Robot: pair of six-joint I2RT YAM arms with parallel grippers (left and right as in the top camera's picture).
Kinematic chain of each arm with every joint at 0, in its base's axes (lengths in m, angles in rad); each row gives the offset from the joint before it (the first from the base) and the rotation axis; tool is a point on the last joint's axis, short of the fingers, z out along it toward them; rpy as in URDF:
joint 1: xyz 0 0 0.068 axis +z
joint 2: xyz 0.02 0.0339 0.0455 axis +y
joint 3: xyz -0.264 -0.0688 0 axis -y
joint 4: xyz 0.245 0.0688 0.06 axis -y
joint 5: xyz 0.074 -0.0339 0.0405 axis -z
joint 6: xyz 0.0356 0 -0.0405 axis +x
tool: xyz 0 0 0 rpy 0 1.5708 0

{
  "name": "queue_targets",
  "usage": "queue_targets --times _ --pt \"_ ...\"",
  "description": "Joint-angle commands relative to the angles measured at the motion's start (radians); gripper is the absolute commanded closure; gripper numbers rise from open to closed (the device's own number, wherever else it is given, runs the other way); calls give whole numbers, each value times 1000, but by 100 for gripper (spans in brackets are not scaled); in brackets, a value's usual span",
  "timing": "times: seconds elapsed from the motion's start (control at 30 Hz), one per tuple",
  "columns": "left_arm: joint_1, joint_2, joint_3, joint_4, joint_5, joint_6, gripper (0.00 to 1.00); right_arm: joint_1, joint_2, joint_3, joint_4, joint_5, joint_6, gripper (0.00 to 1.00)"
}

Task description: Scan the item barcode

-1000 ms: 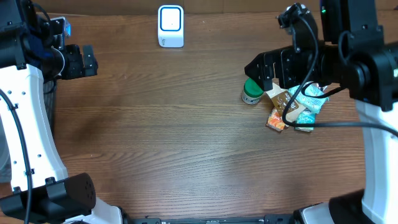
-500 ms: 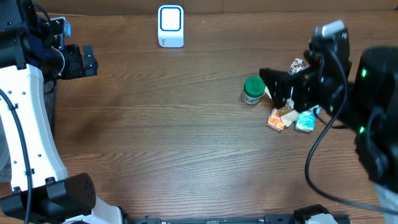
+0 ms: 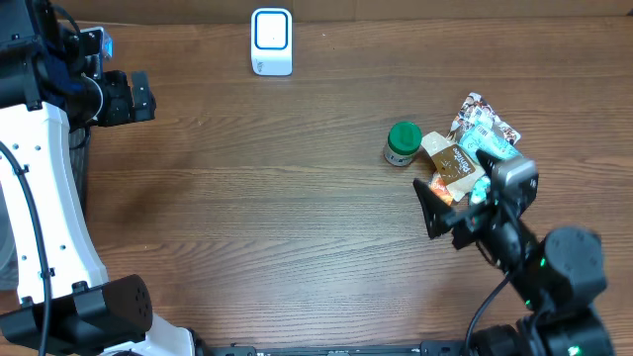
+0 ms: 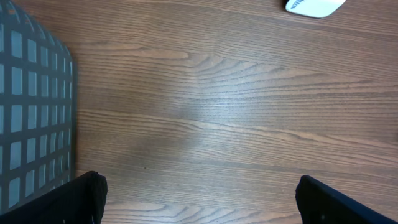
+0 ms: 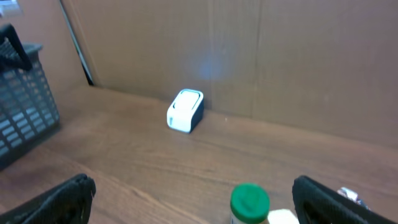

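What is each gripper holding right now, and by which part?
Nothing is held. The left gripper and the right gripper are both open and empty. The green-lidded jar and the snack packets lie on the table.

Matt wood-grain table point(image 3: 277, 218), glossy plastic scanner point(image 3: 271, 42), crinkled foil packet point(image 3: 483, 121)
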Motion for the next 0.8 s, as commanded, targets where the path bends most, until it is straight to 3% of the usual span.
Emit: queue_targets --times 0.0,0.37,0.77 --pt "1 -2 -4 3 8 22 0 -8 -105 -135 77 0 32 0" --pt "1 -2 -4 3 8 22 0 -8 -381 -546 359 75 32 0" --pt "1 -2 -4 3 8 22 0 -7 -518 -676 320 75 32 0"
